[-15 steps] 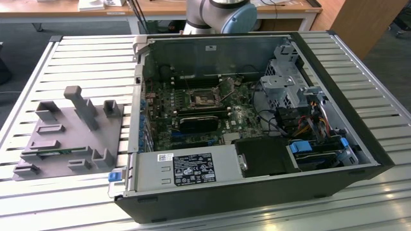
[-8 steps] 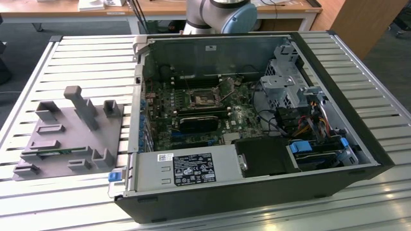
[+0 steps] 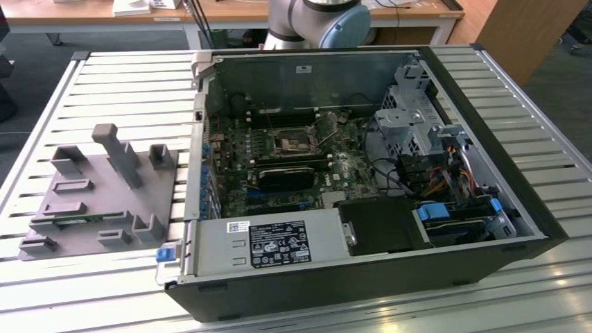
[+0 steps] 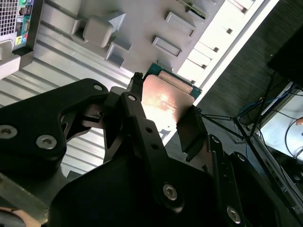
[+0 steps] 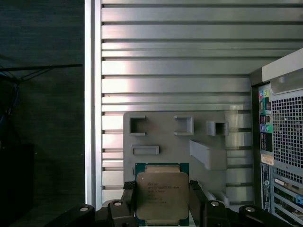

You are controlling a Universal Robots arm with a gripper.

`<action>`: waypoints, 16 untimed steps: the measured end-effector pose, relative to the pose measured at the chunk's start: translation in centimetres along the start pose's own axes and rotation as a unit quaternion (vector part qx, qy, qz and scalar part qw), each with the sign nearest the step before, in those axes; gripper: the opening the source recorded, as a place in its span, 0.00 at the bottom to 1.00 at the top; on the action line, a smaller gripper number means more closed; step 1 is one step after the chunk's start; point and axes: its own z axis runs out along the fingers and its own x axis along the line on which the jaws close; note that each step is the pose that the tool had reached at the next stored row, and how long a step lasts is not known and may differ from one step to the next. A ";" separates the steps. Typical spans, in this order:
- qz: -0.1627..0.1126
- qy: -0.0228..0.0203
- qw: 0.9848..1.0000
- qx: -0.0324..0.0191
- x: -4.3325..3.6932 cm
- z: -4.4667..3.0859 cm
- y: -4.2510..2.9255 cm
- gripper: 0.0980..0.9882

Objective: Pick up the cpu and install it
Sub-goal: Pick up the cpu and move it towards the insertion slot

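Observation:
The cpu (image 5: 162,194) is a flat square chip with a silver metal top and a green rim. My gripper (image 5: 162,202) is shut on it, one black finger (image 5: 128,201) on each of two opposite sides. In the second wrist view the cpu (image 4: 165,101) catches the light between the same fingers (image 4: 191,130) of the gripper (image 4: 163,116). It hangs well above the grey holder block (image 5: 165,137), off its surface. The open computer case (image 3: 370,173) lies on the table, and its metal-framed motherboard socket (image 3: 294,142) sits near the middle of the board.
The grey holder block (image 3: 102,194) lies on the slatted metal table (image 3: 120,90) at the exterior view's left of the case, with upright posts and a green memory stick (image 3: 79,220) in one slot. The arm's base (image 3: 319,21) stands behind the case. Cables and drive cages (image 3: 434,139) crowd the case's side at the exterior view's right.

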 end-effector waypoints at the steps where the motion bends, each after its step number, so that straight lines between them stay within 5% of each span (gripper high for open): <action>1: 0.000 0.000 1.000 0.000 -0.12 0.00 0.00 0.50; 16: 0.000 0.000 1.000 0.000 -2.34 0.04 0.07 0.50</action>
